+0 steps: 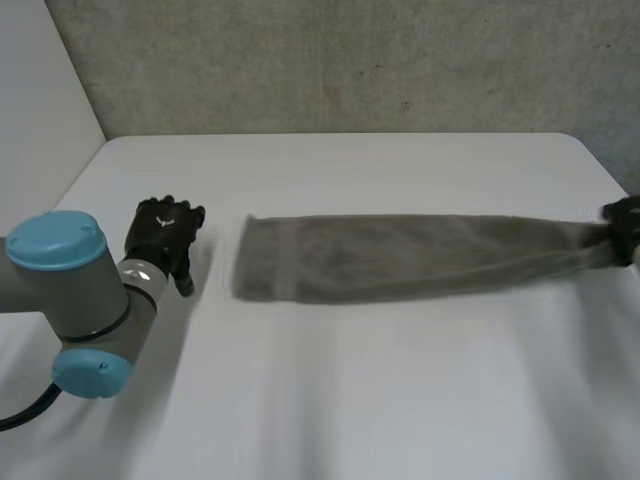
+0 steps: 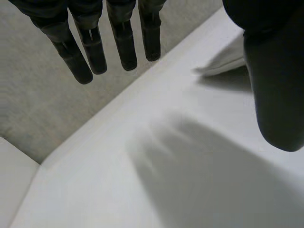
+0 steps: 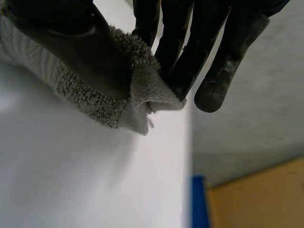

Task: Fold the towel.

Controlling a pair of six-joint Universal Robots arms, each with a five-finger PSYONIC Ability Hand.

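Pinching one end of the towel (image 1: 400, 255) between thumb and fingers, the right hand (image 1: 622, 228) sits at the table's (image 1: 350, 400) right edge. In the right wrist view we see that grip up close: the thumb of the right hand (image 3: 85, 52) presses the towel (image 3: 142, 90) against the fingertips (image 3: 178, 80), with a small bunched corner poking out past them, just above the table (image 3: 71, 180) and close to its edge.

We read the towel as a long grey band lying across the middle of the table, running left to right. Its right end is gathered narrow in the hand; its left end is wider and lies flat.

The left hand (image 1: 165, 235) is near the table's left edge, beside the towel's left end but apart from it, with bare table between them. In the left wrist view we see the left hand (image 2: 90, 42) with fingers straight and spread from the thumb (image 2: 278, 85), holding nothing, above the table (image 2: 142, 190). The left arm (image 1: 80, 290) comes in from the near left corner. A grey wall (image 1: 350, 60) stands behind the far edge.
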